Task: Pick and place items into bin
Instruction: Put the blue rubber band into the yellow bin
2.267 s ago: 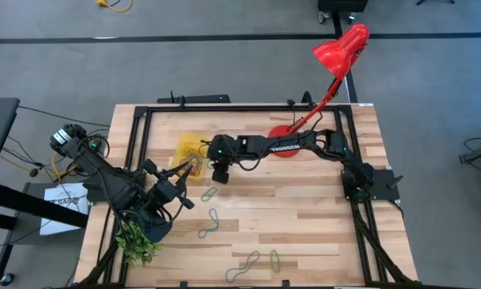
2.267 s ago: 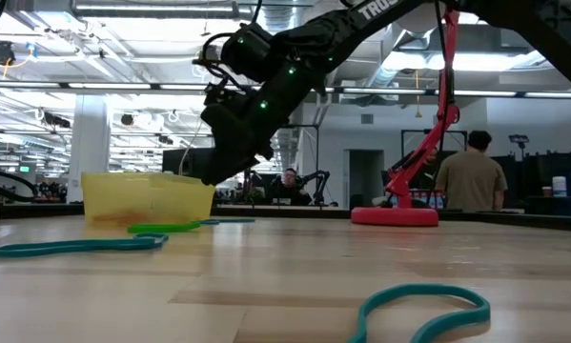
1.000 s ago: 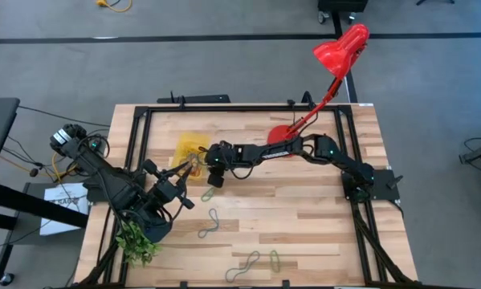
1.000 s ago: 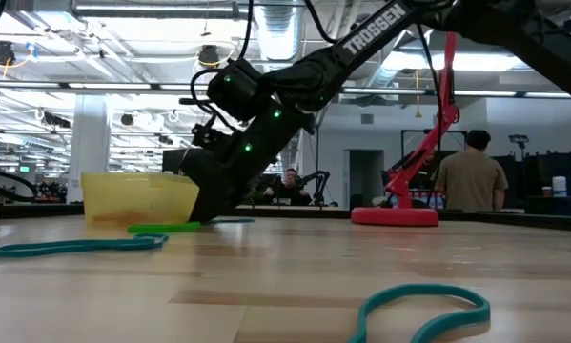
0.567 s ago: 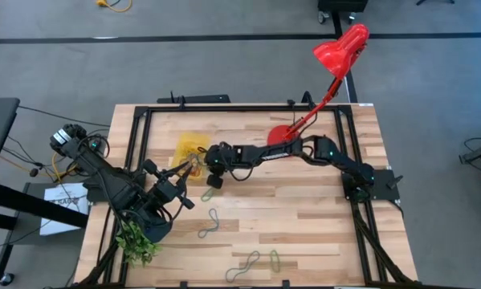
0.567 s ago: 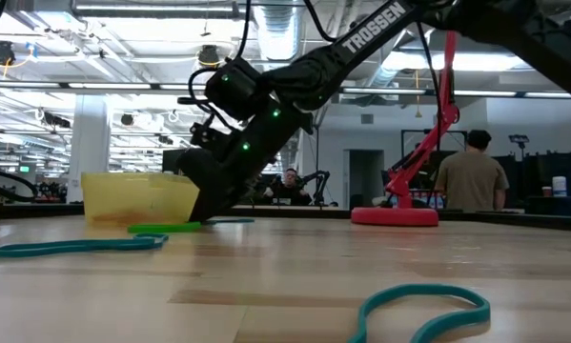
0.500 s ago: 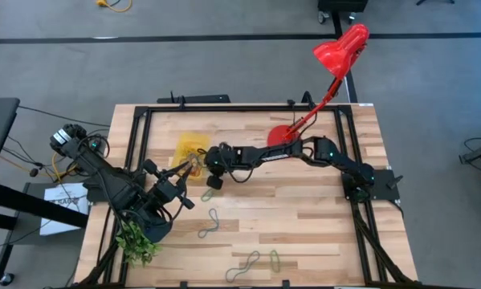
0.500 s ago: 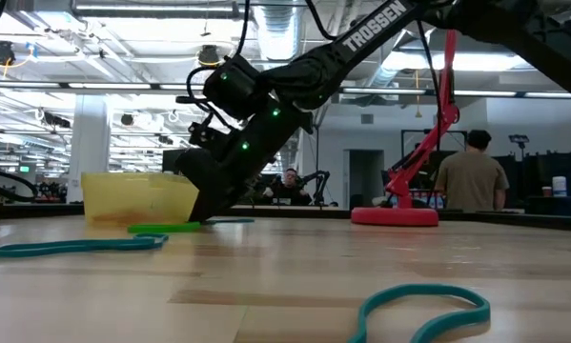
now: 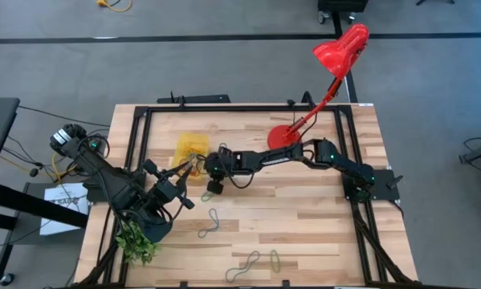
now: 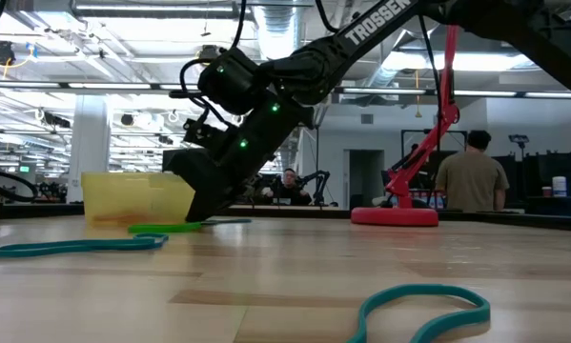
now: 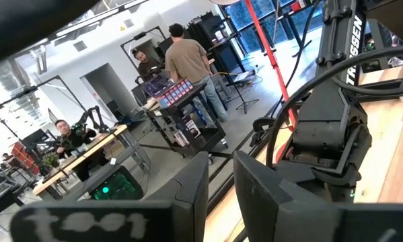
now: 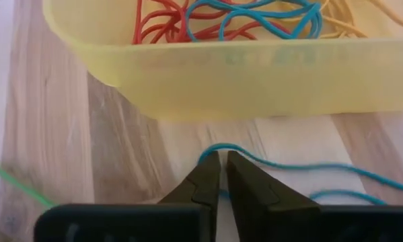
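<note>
The yellow translucent bin (image 9: pixel 190 147) stands at the far left of the table and holds red, blue and yellow loops (image 12: pixel 228 20). My right gripper (image 12: pixel 221 165) is down at the tabletop beside the bin's wall (image 12: pixel 255 67), shut on a blue loop (image 12: pixel 302 168) that lies there. A green loop (image 10: pixel 166 228) lies close by. More loops (image 9: pixel 210 221) (image 9: pixel 248 265) lie toward the near edge. My left gripper (image 9: pixel 182 181) hangs near the bin, its fingers (image 11: pixel 194 181) almost together with nothing between them. My right gripper pinches the curved end of the blue loop (image 12: pixel 214 149) between its two fingertips. The fingers slant down at it from the table's right side. The rest of the loop lies slack on the wood next to the bin.
A red lamp has its round base (image 9: pixel 284 136) at the far middle and its head (image 9: pixel 340 48) beyond the table. A green leafy plant (image 9: pixel 136 241) sits at the near left corner. A black frame (image 9: pixel 240 108) borders the table. People stand in the room behind.
My right gripper has come down and moved a little toward the table's near left, staying low beside the bin. The loops on the table have kept their places.
</note>
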Available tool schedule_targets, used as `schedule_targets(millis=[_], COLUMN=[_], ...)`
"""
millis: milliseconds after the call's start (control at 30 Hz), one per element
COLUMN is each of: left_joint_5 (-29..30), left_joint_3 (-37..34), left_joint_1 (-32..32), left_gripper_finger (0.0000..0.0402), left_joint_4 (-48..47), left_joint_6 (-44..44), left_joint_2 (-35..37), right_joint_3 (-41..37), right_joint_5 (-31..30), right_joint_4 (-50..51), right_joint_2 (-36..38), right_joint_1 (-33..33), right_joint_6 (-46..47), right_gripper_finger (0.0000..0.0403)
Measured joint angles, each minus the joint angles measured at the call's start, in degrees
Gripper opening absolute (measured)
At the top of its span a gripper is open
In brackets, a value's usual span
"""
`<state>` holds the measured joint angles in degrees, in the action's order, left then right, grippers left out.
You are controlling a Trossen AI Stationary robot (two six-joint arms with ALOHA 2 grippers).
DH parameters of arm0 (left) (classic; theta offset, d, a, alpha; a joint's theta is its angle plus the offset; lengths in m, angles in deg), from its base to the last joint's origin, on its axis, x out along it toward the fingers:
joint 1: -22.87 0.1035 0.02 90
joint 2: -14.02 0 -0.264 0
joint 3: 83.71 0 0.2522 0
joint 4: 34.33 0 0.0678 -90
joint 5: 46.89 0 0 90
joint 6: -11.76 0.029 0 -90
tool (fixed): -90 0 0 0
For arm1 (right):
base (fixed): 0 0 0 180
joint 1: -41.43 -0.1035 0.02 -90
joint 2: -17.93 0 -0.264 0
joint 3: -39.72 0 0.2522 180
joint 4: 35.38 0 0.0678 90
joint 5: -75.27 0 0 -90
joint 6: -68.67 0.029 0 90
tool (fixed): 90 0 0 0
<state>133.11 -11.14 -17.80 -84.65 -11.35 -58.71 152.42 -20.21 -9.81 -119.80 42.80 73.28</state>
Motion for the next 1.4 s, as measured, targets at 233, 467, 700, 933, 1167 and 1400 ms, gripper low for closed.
schedule_targets(millis=[233, 467, 700, 933, 1167, 1400], left_joint_5=[0.01, 0.0, 0.0, 0.0, -0.02, -0.02], left_joint_3=[0.01, 0.02, 0.01, 0.02, 0.01, 0.0], left_joint_1=[0.0, 0.0, 0.0, 0.0, 0.0, 0.0], left_gripper_finger=[0.0062, 0.0062, 0.0062, 0.0062, 0.0062, 0.0062], left_joint_4=[0.0, 0.0, 0.0, 0.0, 0.0, 0.0], left_joint_6=[0.0, 0.0, 0.0, 0.0, 0.0, 0.0], left_joint_2=[0.0, 0.0, 0.0, 0.0, 0.0, 0.0], right_joint_3=[0.0, 0.0, -0.02, -0.08, -0.07, 1.33], right_joint_5=[0.45, 5.16, 6.99, 7.71, 11.2, 11.93], right_joint_4=[0.2, 0.55, -0.46, -2.14, -2.46, -1.43], right_joint_2=[0.04, 0.13, 0.13, 0.24, 0.22, 0.04], right_joint_1=[-0.03, -0.75, -1.94, -2.59, -2.57, -2.66], right_joint_6=[1.23, 4.17, 5.21, 5.48, 5.54, 5.63], right_gripper_finger=[0.0082, 0.0106, 0.0108, 0.0108, 0.0108, 0.0107])
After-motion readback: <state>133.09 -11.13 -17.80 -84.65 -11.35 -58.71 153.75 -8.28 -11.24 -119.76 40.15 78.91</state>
